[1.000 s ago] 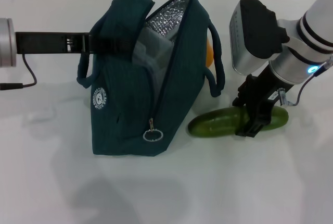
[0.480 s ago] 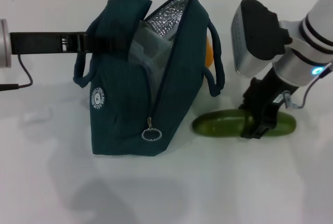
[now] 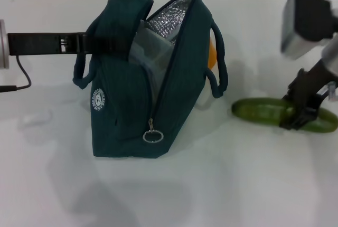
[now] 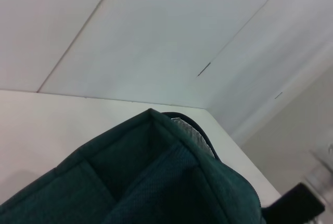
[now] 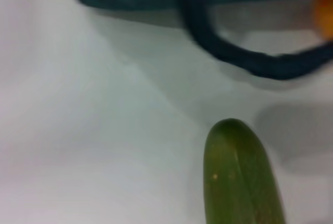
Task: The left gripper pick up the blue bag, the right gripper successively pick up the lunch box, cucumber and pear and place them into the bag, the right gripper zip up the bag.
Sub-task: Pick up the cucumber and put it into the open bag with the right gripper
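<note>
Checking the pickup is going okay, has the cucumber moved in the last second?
Yes. The cucumber, held in the right gripper, has shifted to the robot's right, away from the blue bag, which has stayed put. It was right beside the bag's base before.

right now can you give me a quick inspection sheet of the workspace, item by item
surface: white table, bare in front of the bag.
blue bag: upright, mouth open, silvery lining showing, zipper ring pull hanging low on its front.
lunch box: clear container inside the bag's mouth, partly hidden.
cucumber: lying on the table, apart from the bag on the robot's right.
pear: an orange sliver showing behind the bag.
clutter: nothing seen.
left tool: at the bag's left handle; its grip is hidden by the fabric.
right tool: shut on the cucumber at table level.
cables: black lead below the left arm.
surroundings: pale wall panels behind the table.
</note>
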Robot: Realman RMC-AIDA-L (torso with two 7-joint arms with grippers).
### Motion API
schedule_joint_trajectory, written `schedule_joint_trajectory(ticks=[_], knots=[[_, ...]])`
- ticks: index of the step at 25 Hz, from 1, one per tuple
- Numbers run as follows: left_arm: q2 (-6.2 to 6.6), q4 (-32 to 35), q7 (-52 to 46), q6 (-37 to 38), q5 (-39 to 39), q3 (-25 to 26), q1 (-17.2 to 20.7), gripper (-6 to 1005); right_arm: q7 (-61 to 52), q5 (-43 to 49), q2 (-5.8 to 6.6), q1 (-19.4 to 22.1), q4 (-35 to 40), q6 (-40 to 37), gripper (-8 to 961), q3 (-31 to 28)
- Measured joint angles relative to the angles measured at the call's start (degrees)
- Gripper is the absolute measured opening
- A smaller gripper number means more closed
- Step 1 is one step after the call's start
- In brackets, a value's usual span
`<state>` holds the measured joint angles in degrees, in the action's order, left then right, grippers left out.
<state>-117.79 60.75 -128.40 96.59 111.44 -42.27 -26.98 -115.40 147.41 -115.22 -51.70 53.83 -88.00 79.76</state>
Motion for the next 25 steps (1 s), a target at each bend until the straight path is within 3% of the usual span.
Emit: schedule_joint_trajectory(ticks=[5,13,19,25], knots=[[0.03,0.0,0.0,0.0,0.0,0.0,0.0,33,-0.6,1.6,0.06,1.1,2.5,-0.2,574,-7.8],[0.02,-0.1,-0.1,0.0,0.0,0.0,0.0,33,-1.9,-0.9,-0.15,5.4,18.4,-0.7,574,-19.6],[-0.26,-0.1,-0.1,0.0,-0.1,0.0,-0.1,33,-3.2,-16.8,0.01,7.2,23.4,6.1,574,-22.5],[-0.42,0.0,-0.2,0.0,-0.2,0.0,-1.1,33,2.9,-36.4,-0.23,7.2,18.6,10.5,574,-20.7]])
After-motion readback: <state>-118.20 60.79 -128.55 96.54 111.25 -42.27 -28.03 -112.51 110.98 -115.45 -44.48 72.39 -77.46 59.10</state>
